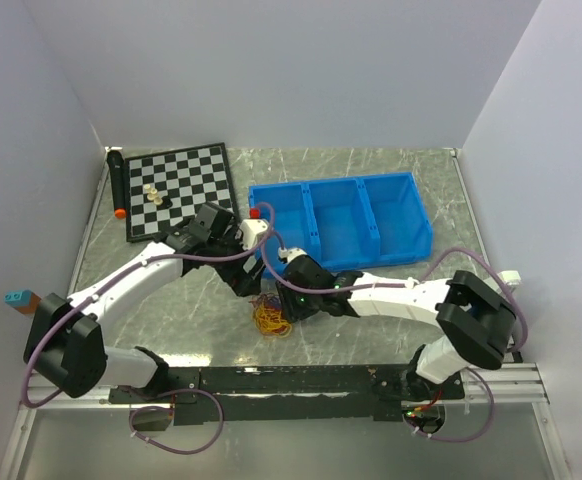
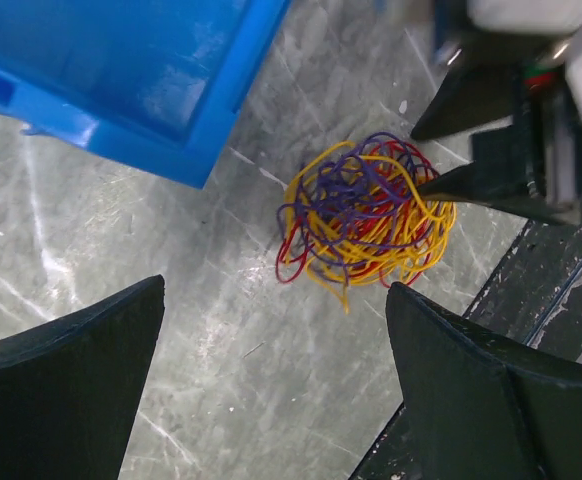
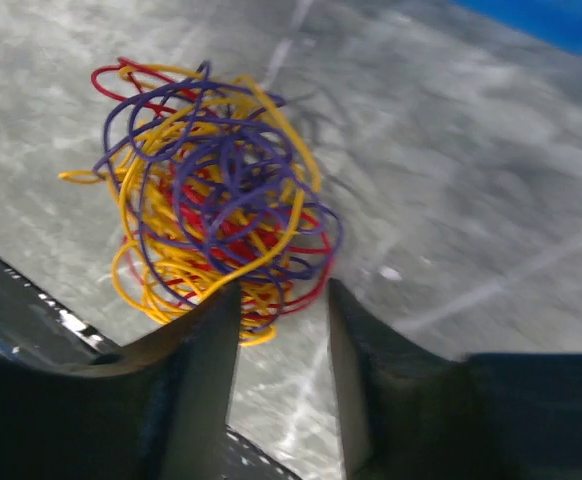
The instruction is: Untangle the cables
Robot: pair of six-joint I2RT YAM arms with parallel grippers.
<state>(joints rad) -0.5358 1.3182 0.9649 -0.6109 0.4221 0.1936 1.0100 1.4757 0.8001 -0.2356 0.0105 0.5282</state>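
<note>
1. Nearest the arm bases, the cables (image 1: 271,318) lay on the grey, marble-veined table (image 1: 186,320), close to its near edge. They were thin, glossy strands in yellow-orange, red and purple, wound into one loose, rounded ball of small loops.
2. The right gripper (image 3: 283,330) sat at the right side of the ball. Its two dark, smooth fingers (image 3: 211,340) stood partly spread, with a narrow gap of bare table between them. Their tips were at the lowest loops, but the pictures do not show whether any strand was pinched.
3. The left wrist view showed what the right one hid. One pointed finger of the right gripper (image 2: 451,145) touched the side of the ball, and the other stood clear of it.
4. The left gripper (image 2: 276,400) hung over the table just beside the ball, its broad black fingers (image 2: 71,390) spread wide and holding nothing.
5. The top view placed both grippers together, meeting over the ball from either side.
6. Beyond them lay a blue plastic bin (image 1: 401,255) with three compartments. Its corner (image 2: 121,80) showed up close in the left wrist view.
7. Farthest back lay a black-and-white chessboard (image 1: 186,185) with a few small pieces (image 1: 151,192) on it. A black stick (image 1: 117,185) with a red tip lay along its left edge.
</note>
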